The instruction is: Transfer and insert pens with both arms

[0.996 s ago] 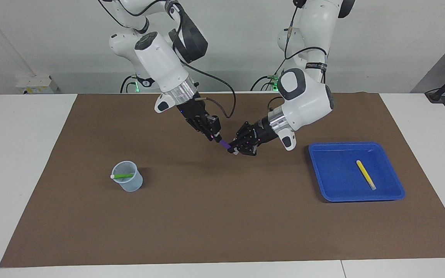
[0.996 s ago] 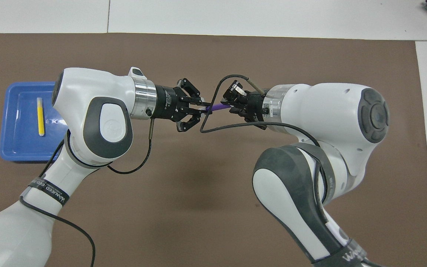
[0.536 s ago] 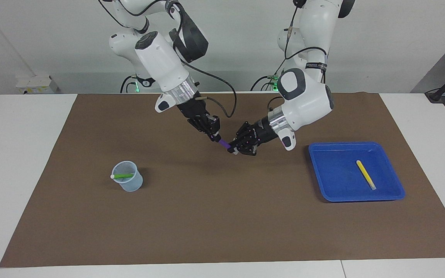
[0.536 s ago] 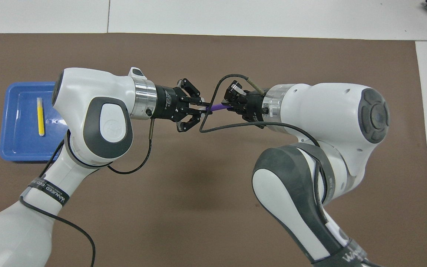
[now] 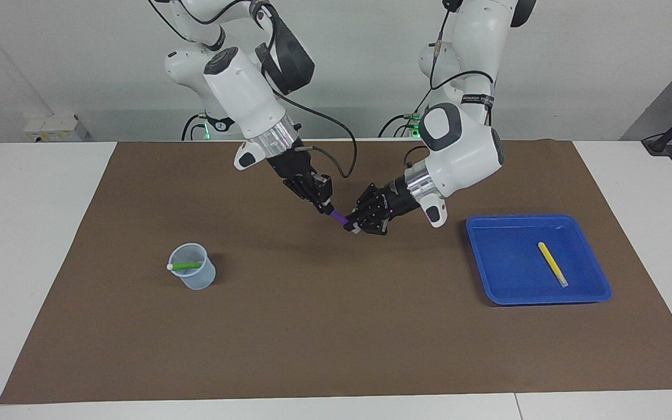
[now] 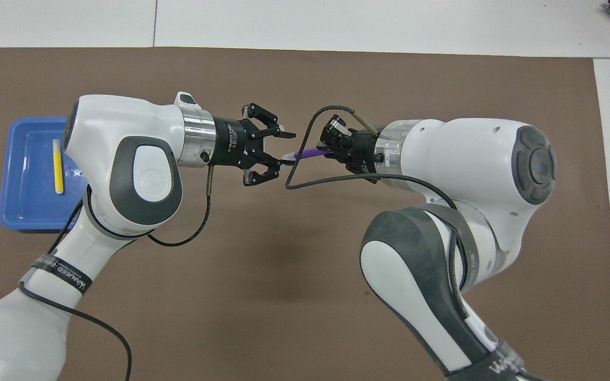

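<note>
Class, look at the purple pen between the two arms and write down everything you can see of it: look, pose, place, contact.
The purple pen is a short, slim marker, smooth like plastic, with a pale whitish end. It hangs in the air over the brown mat, lying roughly level in the overhead view. The right gripper is shut on its purple end. The whitish end points at the left gripper, whose fingers stand apart on either side of it, the lower one still seeming to touch it. Nothing else touches the pen.
</note>
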Controlling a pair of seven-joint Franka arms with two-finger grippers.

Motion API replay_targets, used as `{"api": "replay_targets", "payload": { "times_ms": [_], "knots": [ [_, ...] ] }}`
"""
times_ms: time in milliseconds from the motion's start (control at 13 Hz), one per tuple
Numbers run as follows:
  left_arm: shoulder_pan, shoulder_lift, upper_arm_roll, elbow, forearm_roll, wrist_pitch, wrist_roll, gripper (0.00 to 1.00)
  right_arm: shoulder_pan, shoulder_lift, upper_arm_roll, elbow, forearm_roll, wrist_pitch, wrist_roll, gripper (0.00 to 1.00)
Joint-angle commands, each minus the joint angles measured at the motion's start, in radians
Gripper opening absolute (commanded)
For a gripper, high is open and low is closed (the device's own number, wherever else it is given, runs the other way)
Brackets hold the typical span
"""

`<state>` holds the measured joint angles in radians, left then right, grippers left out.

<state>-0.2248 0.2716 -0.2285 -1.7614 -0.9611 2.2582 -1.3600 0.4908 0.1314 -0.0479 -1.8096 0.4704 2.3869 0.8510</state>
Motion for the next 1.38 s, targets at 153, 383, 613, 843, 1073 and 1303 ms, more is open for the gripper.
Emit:
{"api": "replay_targets", "payload": {
  "times_ms": [153, 383, 613, 843, 1073, 1303],
  "knots": [
    [0.016, -0.074, 0.005, -0.073, 0.004, 0.006, -0.001, 1.00, -0.023, -0.002, -0.003, 0.010, -0.158, -0.113, -0.195, 0.00],
    [0.019, -0.086, 0.008, -0.096, 0.019, 0.001, -0.001, 1.00, -0.076, -0.024, -0.004, 0.016, -0.263, -0.210, -0.401, 0.00],
    [0.021, -0.109, 0.012, -0.102, 0.157, -0.084, -0.005, 1.00, -0.125, -0.029, -0.009, 0.016, -0.318, -0.256, -0.611, 0.00],
    [0.070, -0.112, 0.029, -0.110, 0.356, -0.132, 0.010, 1.00, -0.202, -0.041, -0.009, 0.016, -0.414, -0.307, -0.847, 0.00],
    [0.102, -0.123, 0.029, -0.109, 0.453, -0.201, 0.120, 1.00, -0.270, -0.055, -0.009, 0.038, -0.461, -0.365, -1.007, 0.00],
    [0.088, -0.123, 0.031, -0.113, 0.572, -0.209, 0.203, 1.00, -0.325, -0.055, -0.009, 0.108, -0.501, -0.451, -1.168, 0.00]
  ]
}}
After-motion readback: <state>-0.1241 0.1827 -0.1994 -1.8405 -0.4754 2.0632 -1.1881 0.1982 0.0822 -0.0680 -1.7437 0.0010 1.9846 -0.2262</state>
